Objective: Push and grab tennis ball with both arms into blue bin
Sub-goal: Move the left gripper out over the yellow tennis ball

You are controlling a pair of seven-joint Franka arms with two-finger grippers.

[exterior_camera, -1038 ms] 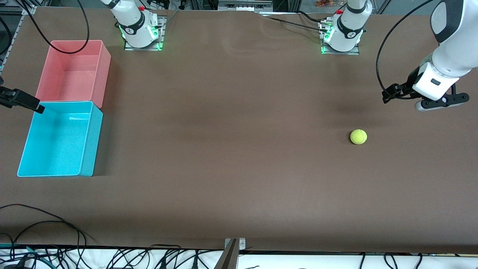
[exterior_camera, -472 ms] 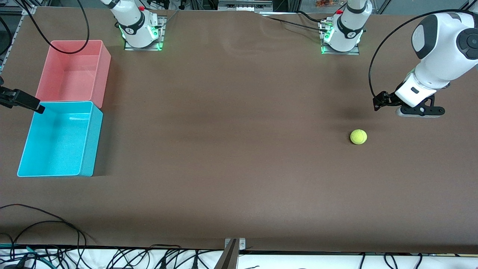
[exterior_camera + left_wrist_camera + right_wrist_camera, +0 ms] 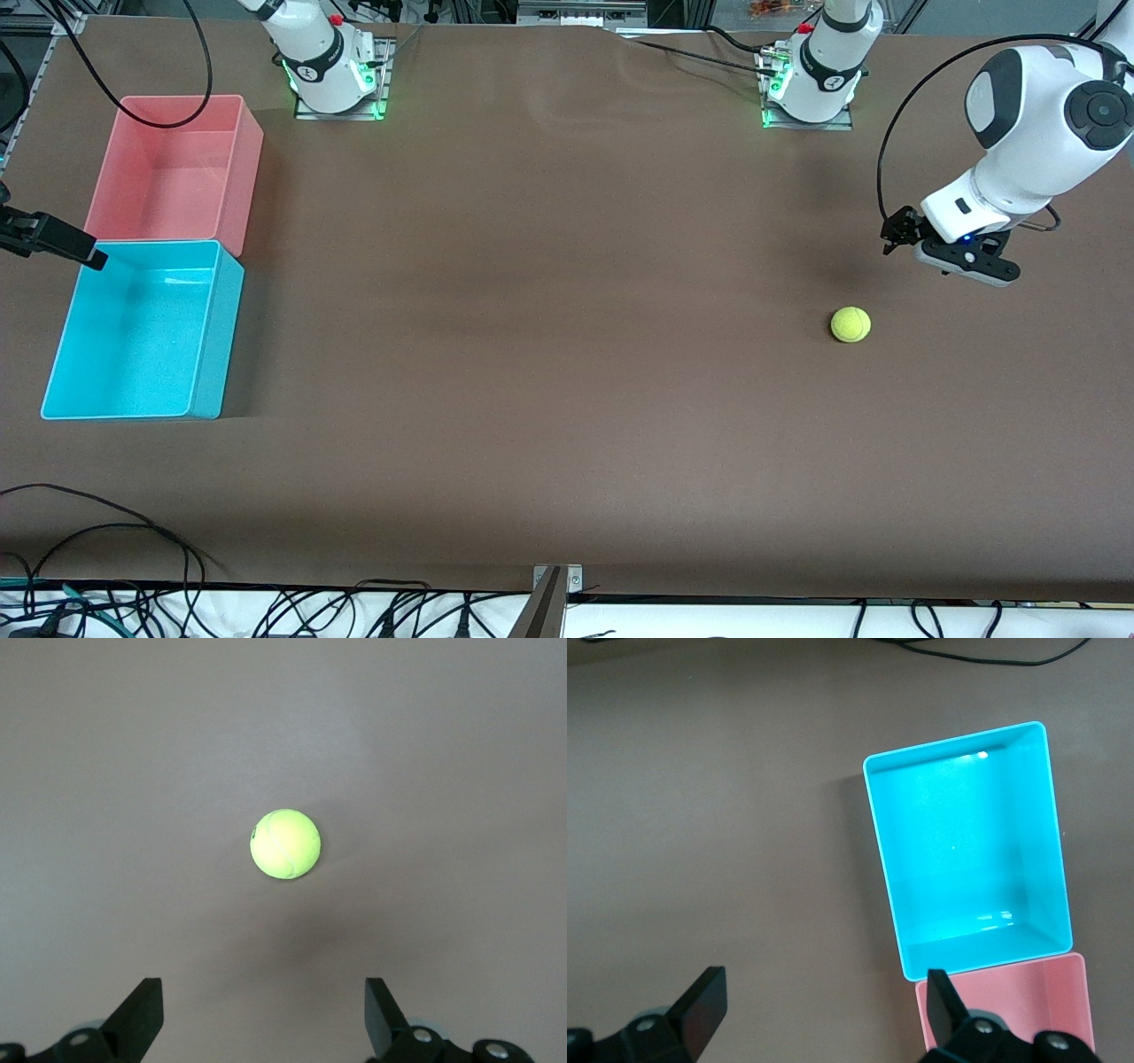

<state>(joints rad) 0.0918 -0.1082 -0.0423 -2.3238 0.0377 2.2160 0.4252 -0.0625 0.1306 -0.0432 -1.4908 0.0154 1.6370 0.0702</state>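
the brown table [image 3: 567, 354] carries a pink bin [image 3: 177, 168] touching the blue bin [image 3: 142, 332] at the right arm's end, the blue one nearer the camera. the ball [image 3: 850, 324] lies on bare table toward the left arm's end. the left tool [image 3: 263, 1014], released, hangs over the table near it; the right tool [image 3: 824, 1005], released, waits beside the blue bin.

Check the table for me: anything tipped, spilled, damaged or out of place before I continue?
Nothing stands out. The tennis ball sits alone on the table, the open left gripper above it. The blue bin and pink bin stand upright, touching, both empty. The open right gripper hangs by the blue bin.
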